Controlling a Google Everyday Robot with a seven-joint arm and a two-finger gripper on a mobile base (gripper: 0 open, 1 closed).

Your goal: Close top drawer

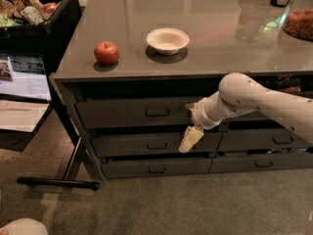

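Currently: grey bench [205,13] fills the view, with stacked drawers under its top. The white arm [264,99] reaches in from the right, low and level with the drawer fronts, which looks like a posture for pushing rather than pulling. The top drawer [122,114] sits directly below the benchtop. Its front appears roughly flush with the fronts beneath, so it is probably shut or nearly so, and its loop handle [157,112] is untouched. The pincer [190,138] hangs tip-down just below the drawer's right end, over the second front; it is open. Bowl [167,39] and apple [106,53] stand apart on top, clear of the work. A lit screen [24,77] at left is unreadable.
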